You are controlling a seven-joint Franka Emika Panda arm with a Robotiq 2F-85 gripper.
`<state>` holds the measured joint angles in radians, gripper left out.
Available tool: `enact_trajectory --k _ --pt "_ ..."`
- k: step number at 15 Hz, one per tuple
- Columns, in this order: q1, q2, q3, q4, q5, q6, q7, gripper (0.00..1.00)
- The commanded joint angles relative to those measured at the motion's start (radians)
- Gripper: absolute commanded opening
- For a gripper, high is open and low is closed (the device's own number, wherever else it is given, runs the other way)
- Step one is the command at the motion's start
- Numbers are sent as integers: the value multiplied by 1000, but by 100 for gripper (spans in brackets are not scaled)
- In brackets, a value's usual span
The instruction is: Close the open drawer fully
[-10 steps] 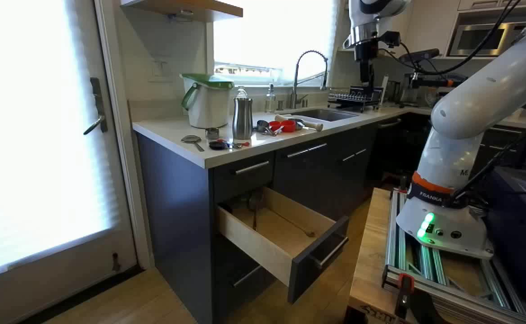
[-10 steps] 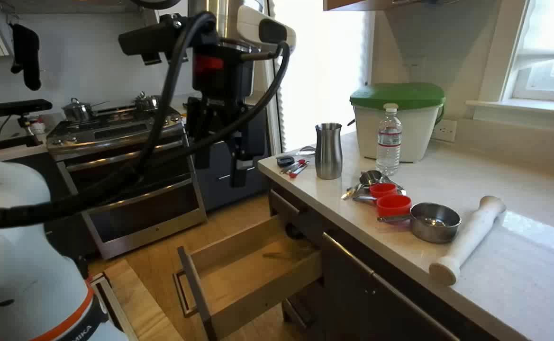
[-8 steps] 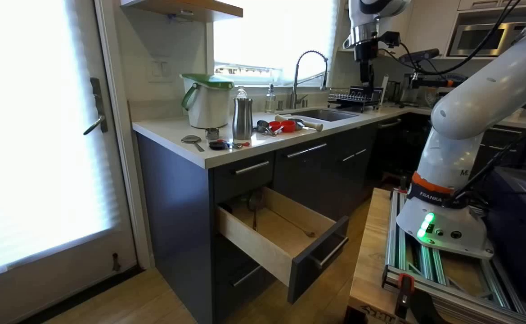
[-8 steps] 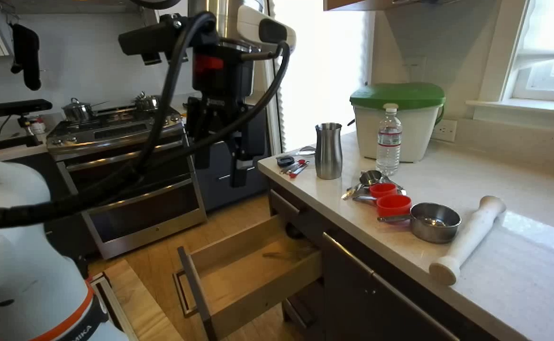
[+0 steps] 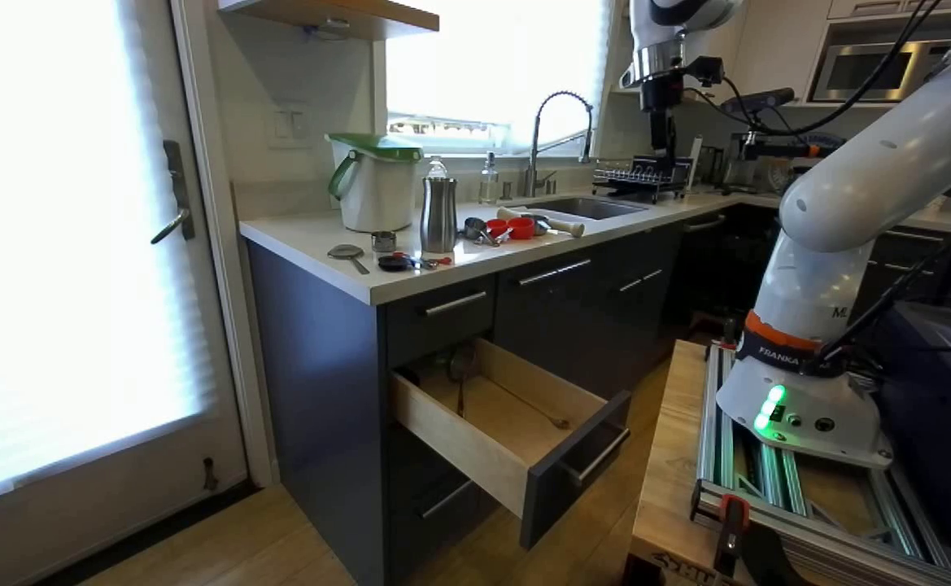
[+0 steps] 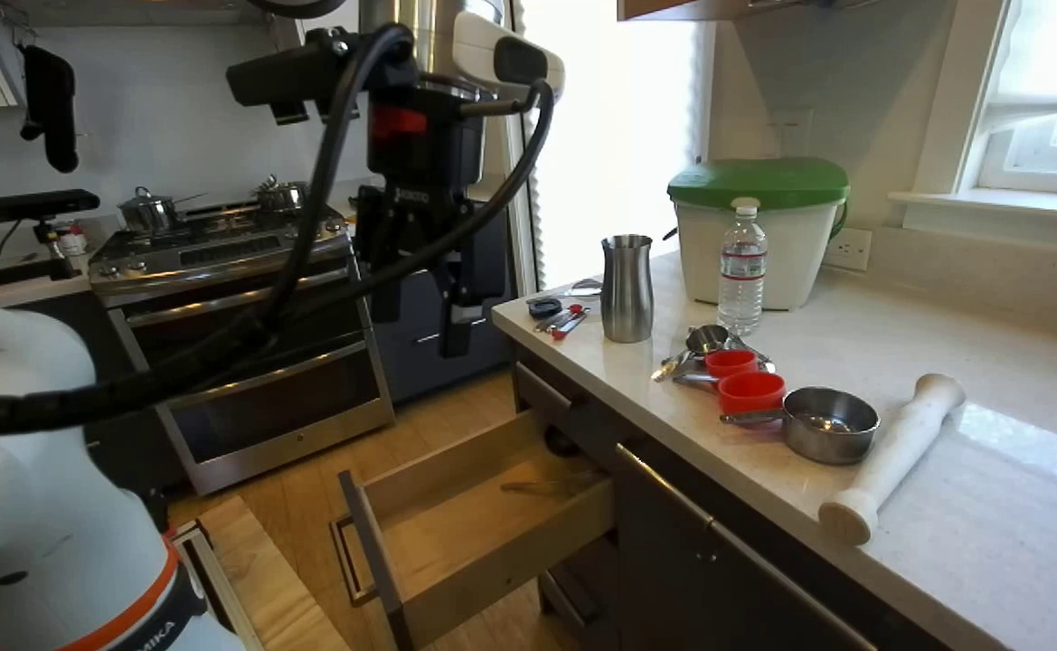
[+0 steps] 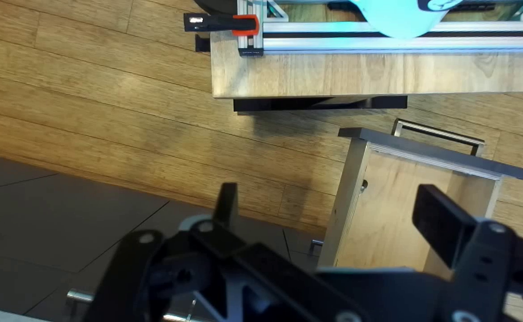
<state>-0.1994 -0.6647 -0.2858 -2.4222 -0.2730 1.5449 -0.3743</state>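
The drawer [image 5: 552, 492] stands pulled far out of the dark cabinet, between closed drawer fronts above and below. It has a dark flat front, a silver bar handle [image 5: 601, 456] and a pale wood box holding a few utensils. It also shows in an exterior view [image 6: 442, 524], and its handle [image 6: 347, 561] faces the robot. In the wrist view the drawer [image 7: 391, 201] lies at lower right with its handle [image 7: 440, 132] above it; its back part is hidden by the gripper. My gripper [image 7: 333, 208] is open and empty. In both exterior views the gripper [image 5: 666, 146] [image 6: 421, 321] points down, well above the drawer, touching nothing.
The white counter [image 6: 989, 542] holds a steel tumbler [image 6: 627, 289], a bottle [image 6: 742, 271], measuring cups [image 6: 831, 425] and a green-lidded bin [image 6: 754, 253] near its edge. The robot's wooden table [image 7: 297, 76] stands close to the drawer handle. Wood floor [image 7: 243, 152] lies between table and cabinets.
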Motion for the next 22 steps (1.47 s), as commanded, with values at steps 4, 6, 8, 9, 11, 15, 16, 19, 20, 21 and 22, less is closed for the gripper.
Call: enact_trajectory --k 4,6,8,9,11,15,16,19,20,21,22 --pt "64 13 61 -148 1 43 65 100" --pt "81 25 70 -209 25 72 85 100" --pt "96 38 76 -268 62 117 102 100" --pt "102 45 83 -297 84 136 117 100" --pt "113 49 100 -361 118 176 133 100" --pt "116 77 115 -351 133 187 105 100" --pt "123 88 120 -349 143 189 105 100" --pt "128 108 122 -344 148 192 105 100" --pt "128 109 122 -343 148 192 104 100" --pt "128 109 122 -343 148 192 104 100" --pt "132 140 126 -335 168 215 134 100"
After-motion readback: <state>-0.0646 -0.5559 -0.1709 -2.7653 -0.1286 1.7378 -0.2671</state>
